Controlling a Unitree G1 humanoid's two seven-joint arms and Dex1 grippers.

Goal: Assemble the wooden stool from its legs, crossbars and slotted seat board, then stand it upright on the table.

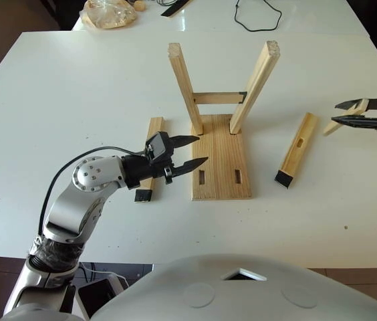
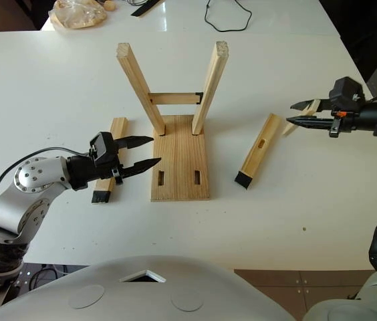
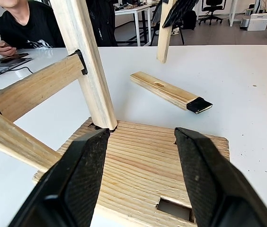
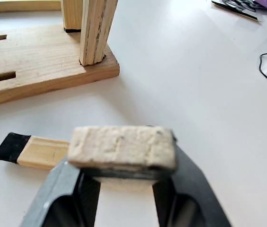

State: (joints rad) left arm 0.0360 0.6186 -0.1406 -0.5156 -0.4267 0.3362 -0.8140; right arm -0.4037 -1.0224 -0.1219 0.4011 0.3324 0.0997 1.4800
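Note:
The slotted seat board [image 1: 220, 160] lies flat at the table's middle. Two legs [image 1: 184, 83] stand in its far slots, joined by a crossbar [image 1: 218, 97]. Its two near slots [image 1: 202, 177] are bare. My left gripper [image 1: 202, 149] hovers open at the board's left edge, above a loose leg [image 1: 154, 130] lying on the table; the left wrist view has its fingers [image 3: 79, 175] over the board [image 3: 138, 161]. A second loose leg [image 1: 298, 148] lies to the right of the board. Farther right, my right gripper [image 1: 336, 113] is shut on a short crossbar [image 4: 121, 146], held above the table.
A crumpled plastic bag [image 1: 108, 13] and a black cable [image 1: 255, 20] lie at the table's far edge. Bare white tabletop [image 1: 75, 87] spreads to the left and in front of the board.

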